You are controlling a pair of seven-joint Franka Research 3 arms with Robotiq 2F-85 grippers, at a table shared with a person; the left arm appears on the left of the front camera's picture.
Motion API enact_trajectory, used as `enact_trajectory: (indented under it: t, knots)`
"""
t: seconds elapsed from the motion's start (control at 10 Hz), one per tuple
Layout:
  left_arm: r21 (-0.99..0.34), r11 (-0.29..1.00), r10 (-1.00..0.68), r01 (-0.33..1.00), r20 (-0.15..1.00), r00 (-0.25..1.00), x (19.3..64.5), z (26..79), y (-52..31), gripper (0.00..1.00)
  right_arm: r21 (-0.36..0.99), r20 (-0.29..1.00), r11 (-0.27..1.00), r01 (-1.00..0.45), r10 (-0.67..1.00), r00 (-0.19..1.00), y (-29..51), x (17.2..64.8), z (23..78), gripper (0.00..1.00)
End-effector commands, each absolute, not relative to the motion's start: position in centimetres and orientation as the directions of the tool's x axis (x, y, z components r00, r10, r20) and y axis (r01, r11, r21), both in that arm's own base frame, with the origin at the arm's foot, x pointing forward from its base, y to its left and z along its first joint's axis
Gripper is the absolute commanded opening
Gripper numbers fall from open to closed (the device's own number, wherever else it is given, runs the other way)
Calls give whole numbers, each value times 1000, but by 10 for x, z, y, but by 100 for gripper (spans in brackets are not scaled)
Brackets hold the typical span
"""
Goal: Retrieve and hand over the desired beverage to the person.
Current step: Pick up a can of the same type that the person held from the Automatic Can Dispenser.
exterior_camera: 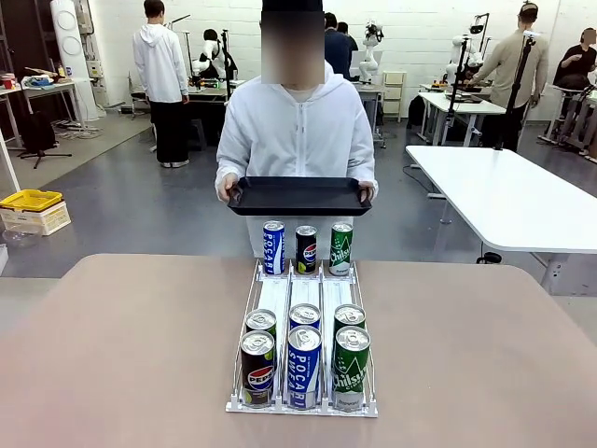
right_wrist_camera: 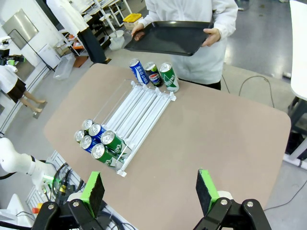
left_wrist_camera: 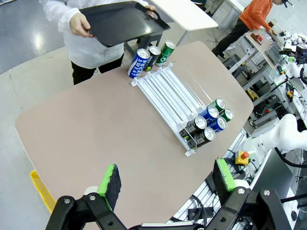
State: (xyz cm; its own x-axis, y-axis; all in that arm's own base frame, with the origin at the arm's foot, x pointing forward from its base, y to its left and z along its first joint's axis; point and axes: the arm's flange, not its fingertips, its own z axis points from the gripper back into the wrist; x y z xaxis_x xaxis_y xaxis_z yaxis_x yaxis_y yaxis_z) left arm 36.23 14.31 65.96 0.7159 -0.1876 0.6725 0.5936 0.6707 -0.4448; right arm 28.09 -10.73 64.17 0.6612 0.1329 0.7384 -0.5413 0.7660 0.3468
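We see six cans (exterior_camera: 304,359) packed at the near end of a white three-lane rack (exterior_camera: 304,297) mid-table (exterior_camera: 121,345), and three more cans (exterior_camera: 306,248) upright at its far end. Just beyond, the person (exterior_camera: 297,131) holds a black tray (exterior_camera: 298,196) in both hands. Our left gripper (left_wrist_camera: 166,177) and right gripper (right_wrist_camera: 149,188) hang high above the table, jaws spread wide, holding nothing.
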Motion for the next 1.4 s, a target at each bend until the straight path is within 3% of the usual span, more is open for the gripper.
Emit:
enact_trajectory:
  t: [0.0, 0.2, 0.3, 0.5, 0.6, 0.7, 1.0, 1.3]
  knots:
    - [-445, 671, -188, 594, 673, 716, 362, 660, 143, 100, 345, 744, 757, -555, 141, 654, -107, 281, 642, 100]
    - [-431, 621, -411, 654, 531, 741, 362, 662, 38, 100, 345, 744, 757, -555, 141, 654, -107, 281, 642, 100]
    - [-453, 641, -427, 620, 460, 778, 361, 659, -13, 100, 345, 744, 757, -555, 141, 654, -107, 281, 642, 100]
    - [-407, 828, -267, 386, 320, 909, 357, 644, -112, 100, 345, 744, 757, -555, 141, 654, -107, 281, 642, 100]
    - [-260, 939, -162, 226, 246, 956, 353, 623, -166, 100, 345, 744, 757, -555, 141, 654, -107, 281, 642, 100]
    - [-203, 966, -116, 158, 204, 972, 353, 602, -207, 100, 345, 744, 757, -555, 141, 654, -107, 281, 642, 100]
    - [-122, 988, -68, 93, 198, 978, 345, 555, -299, 100, 345, 744, 757, -555, 141, 654, -107, 281, 642, 100]
    - [-163, 981, -76, 101, 148, 986, 351, 551, -312, 100, 345, 744, 757, -555, 141, 654, -107, 281, 642, 100]
